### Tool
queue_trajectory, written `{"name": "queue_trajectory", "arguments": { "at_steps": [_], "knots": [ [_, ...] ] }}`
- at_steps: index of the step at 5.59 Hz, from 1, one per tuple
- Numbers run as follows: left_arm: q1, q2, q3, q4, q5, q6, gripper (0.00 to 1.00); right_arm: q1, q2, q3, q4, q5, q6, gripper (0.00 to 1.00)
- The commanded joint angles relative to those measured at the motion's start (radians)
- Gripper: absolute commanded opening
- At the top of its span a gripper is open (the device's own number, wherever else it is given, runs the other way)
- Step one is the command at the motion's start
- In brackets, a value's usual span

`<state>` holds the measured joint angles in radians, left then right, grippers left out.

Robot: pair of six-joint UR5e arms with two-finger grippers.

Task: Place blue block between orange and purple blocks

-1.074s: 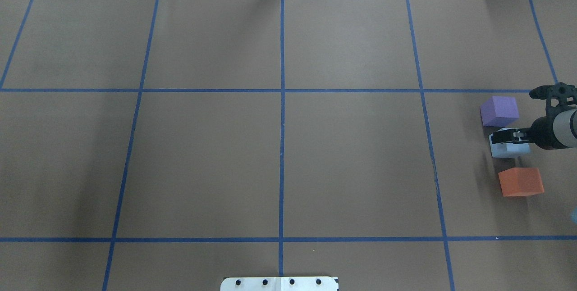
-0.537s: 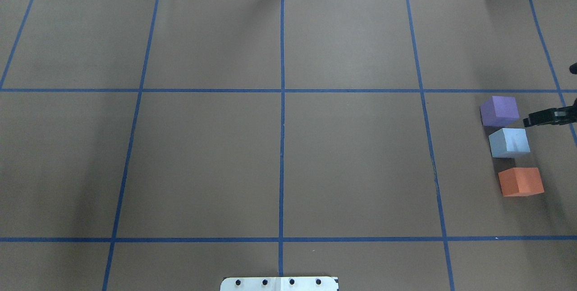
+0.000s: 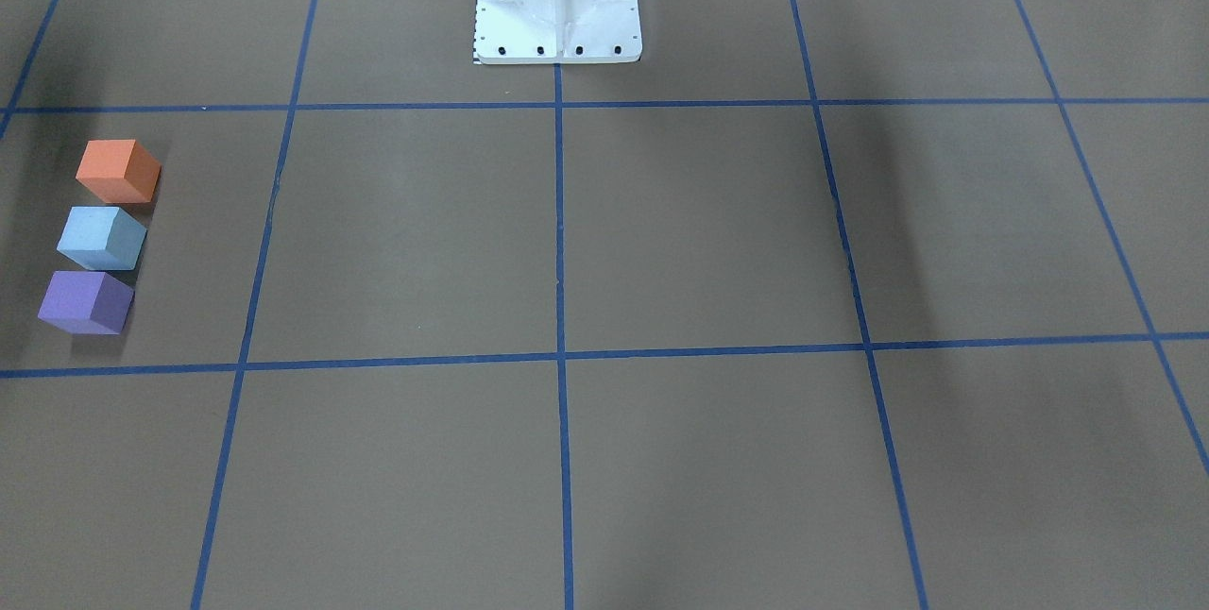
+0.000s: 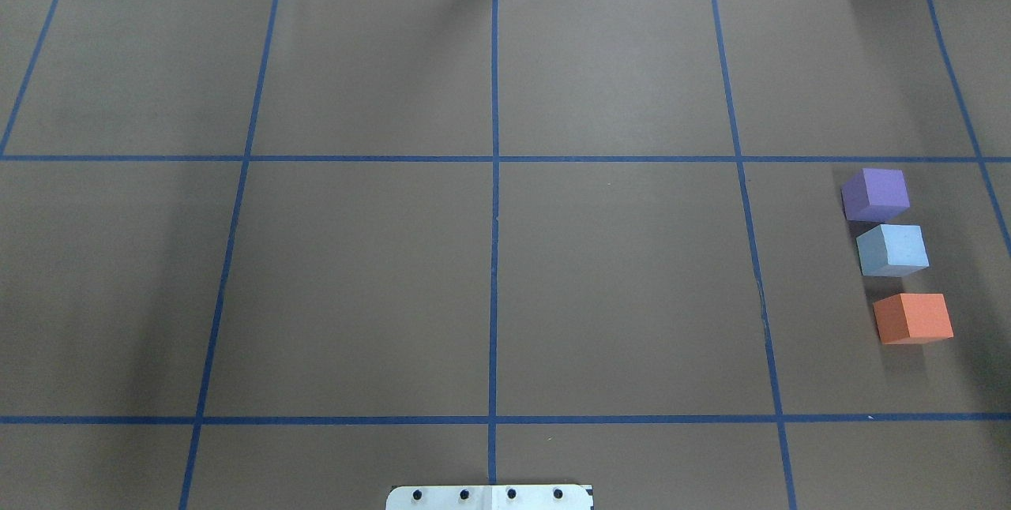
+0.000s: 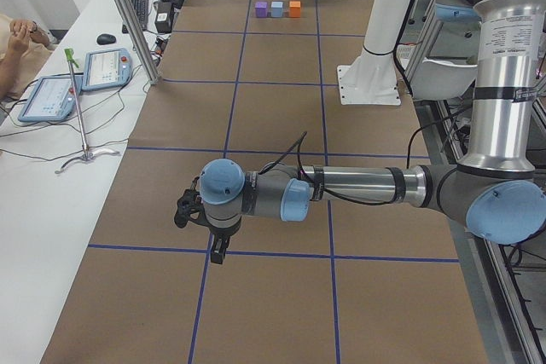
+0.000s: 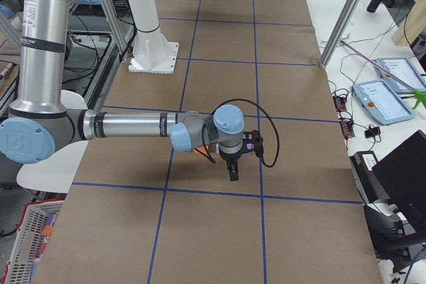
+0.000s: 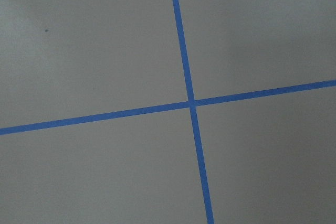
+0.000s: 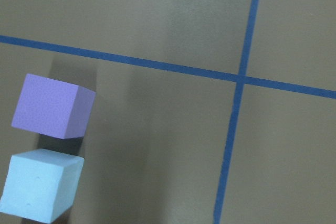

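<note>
Hanging over a crossing of blue tape lines, well apart from the blue block, the left gripper points down at the bare brown table. We judge it is parked out of the way, with no part in this job. We cannot tell whether its claw is spread or pressed together: only the side camera catches it, and its own wrist camera shows just tape and paper.

Further right comes the row. The purple block sits just beside the blue block on its far side, with a narrow shadowed gap between them in the right wrist view. The orange block lies on the blue block's near side, across a slightly wider gap. All three rest flat on the table with nothing gripping them, so we read the blue block as set where the task wants it.

Rightmost, the right gripper hangs near the blue block, pointing down and clear of the row, we judge so as not to nudge it. Its claw's state cannot be told either. The right wrist camera crops the blue block and misses the orange block. From the right end, the arm covers most of the row. Neither gripper shows in the overhead or front views.
</note>
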<state>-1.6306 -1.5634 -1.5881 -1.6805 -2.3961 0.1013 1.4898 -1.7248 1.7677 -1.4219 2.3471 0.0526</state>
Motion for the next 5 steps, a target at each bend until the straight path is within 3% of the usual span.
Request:
{"name": "queue_trajectory", "arguments": {
  "at_steps": [1,5],
  "knots": [
    [0.000,0.014,-0.001,-0.020,0.000,0.002,1.00,0.036,-0.019,0.019,-0.072,0.009,-0.034,1.00],
    [0.003,0.019,-0.021,-0.022,0.020,0.039,1.00,0.040,-0.050,0.021,-0.068,-0.002,-0.019,1.00]
  ]
}}
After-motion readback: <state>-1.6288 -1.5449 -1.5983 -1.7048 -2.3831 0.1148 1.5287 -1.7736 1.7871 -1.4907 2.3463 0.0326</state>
